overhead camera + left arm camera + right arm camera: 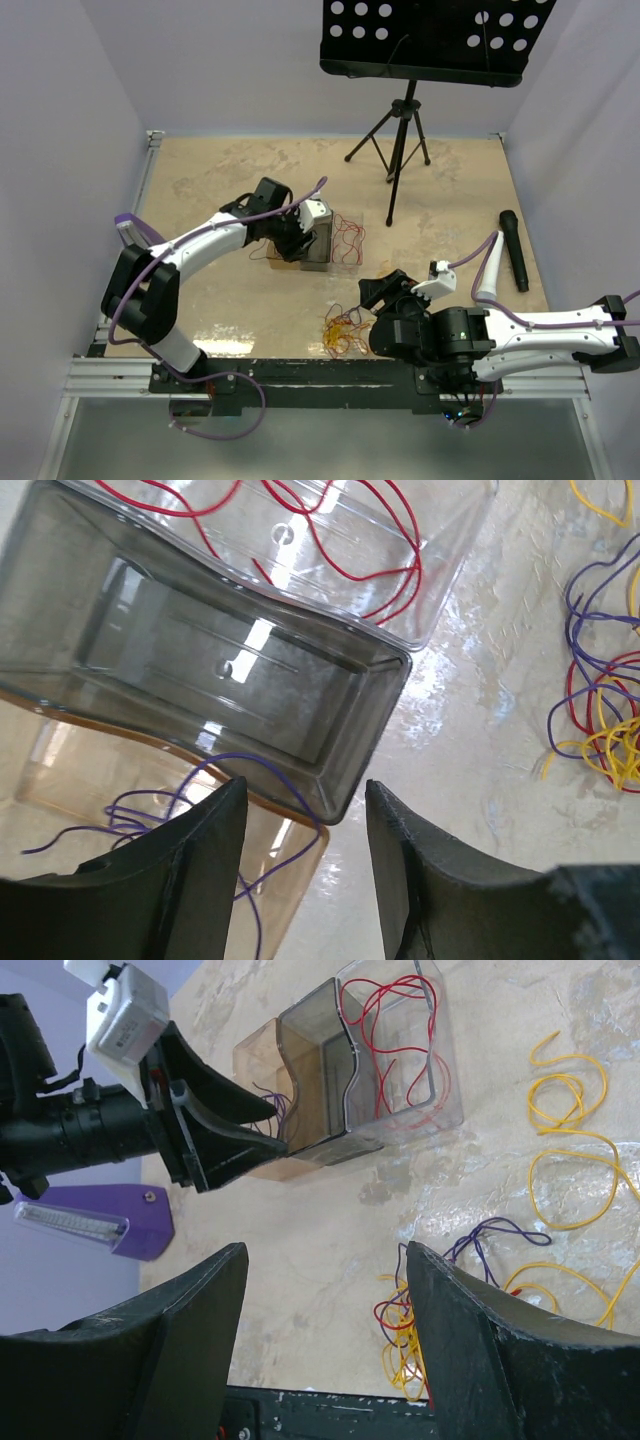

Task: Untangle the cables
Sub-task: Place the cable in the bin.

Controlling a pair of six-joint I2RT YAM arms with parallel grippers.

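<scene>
The cables are thin loops. A tangle of yellow, red and purple cables (343, 330) (415, 1325) (600, 715) lies near the table's front edge. Loose yellow cables (570, 1150) lie beside it. Red cables (340, 530) (400, 1030) sit in a clear bin (347, 240), and a purple cable (150, 805) lies in an amber bin (60, 770). My left gripper (305, 810) (290, 243) hovers open over the amber bin's corner with nothing between its fingers. Just right of the tangle my right gripper (325, 1250) (378, 297) stands open and empty.
A smoky grey bin (220, 660) (315, 1070) stands between the amber and clear ones. A black microphone (515, 250) lies at the right. A tripod music stand (405, 120) stands at the back, and white walls enclose the table.
</scene>
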